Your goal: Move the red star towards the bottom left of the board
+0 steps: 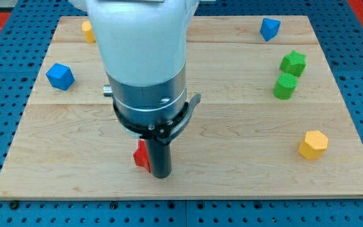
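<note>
1. My tip (161, 176) is the lower end of a straight dark rod. It has no jaws to open or close and holds nothing. It stands on the wooden board (232, 157), near the board's near edge and left of its middle.
2. The red star (142, 156) sits just beside my tip, to its left in the picture, and looks to be touching the rod. The rod hides much of the star, so only a red sliver shows.
3. The arm's white and silver body (145, 63) rises above the rod and covers the far middle of the board.
4. A blue block (60, 76) lies toward the left edge, well apart from the star.
5. A yellow block (88, 31) peeks out at the far left, partly hidden by the arm.
6. A second blue block (270, 29) lies at the far right.
7. A green star (293, 64) and a green cylinder (285, 86) lie close together on the right.
8. A yellow hexagonal block (312, 144) lies near right.
9. No brand, label or writing can be read anywhere.
</note>
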